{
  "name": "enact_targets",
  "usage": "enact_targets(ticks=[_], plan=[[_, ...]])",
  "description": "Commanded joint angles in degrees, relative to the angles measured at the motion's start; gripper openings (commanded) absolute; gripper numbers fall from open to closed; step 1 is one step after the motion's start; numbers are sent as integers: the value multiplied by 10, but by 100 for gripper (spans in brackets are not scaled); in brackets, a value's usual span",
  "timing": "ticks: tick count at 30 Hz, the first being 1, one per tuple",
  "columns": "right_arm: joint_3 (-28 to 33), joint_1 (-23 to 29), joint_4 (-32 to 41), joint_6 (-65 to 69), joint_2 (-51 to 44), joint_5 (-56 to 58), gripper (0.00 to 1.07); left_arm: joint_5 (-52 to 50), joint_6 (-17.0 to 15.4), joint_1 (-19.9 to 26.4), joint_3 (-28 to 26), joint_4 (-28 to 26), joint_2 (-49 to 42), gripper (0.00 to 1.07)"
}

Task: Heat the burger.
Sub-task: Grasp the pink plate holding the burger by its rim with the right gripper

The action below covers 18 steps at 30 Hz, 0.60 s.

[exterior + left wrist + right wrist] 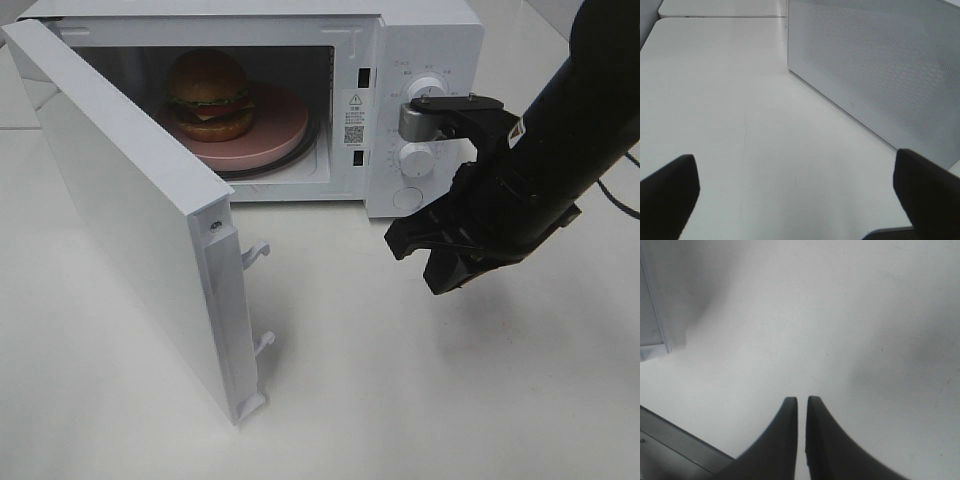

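Contents: glossy golden-bunned burger (pixel 208 95) is seated on flat pink round plate (pixel 285 125) inside white microwave oven (pixel 425 30), door swung open | left gripper (pixel 795 157): spread wide, nothing held | right gripper (pixel 801 399): almost closed, nothing held

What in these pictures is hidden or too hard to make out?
1. High view: print around the microwave dials is too small to read.
2. High view: the left gripper lies beyond the frame's edge; only its wrist view shows it.
3. Left wrist view: the open door hides the burger.

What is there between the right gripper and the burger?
In the exterior high view: bare table, the microwave's front sill, then the pink plate under the burger.
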Motion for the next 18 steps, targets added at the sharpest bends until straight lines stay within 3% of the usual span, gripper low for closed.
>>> enact_targets(ticks=[1,7,13,18], plan=[[-30,-2,-7,-50,-7,69,11,-7,0,-2,1,-2,-9,98],[-58,-1,-8,-228,-7,127,11,-7,0,-2,1,-2,-9,98],[-59,-1,-15,-506,-7,131,13,-7,0,-2,1,-2,-9,98],[-59,-1,-18,-594,-7,129,14,-7,0,-2,1,-2,-9,98]])
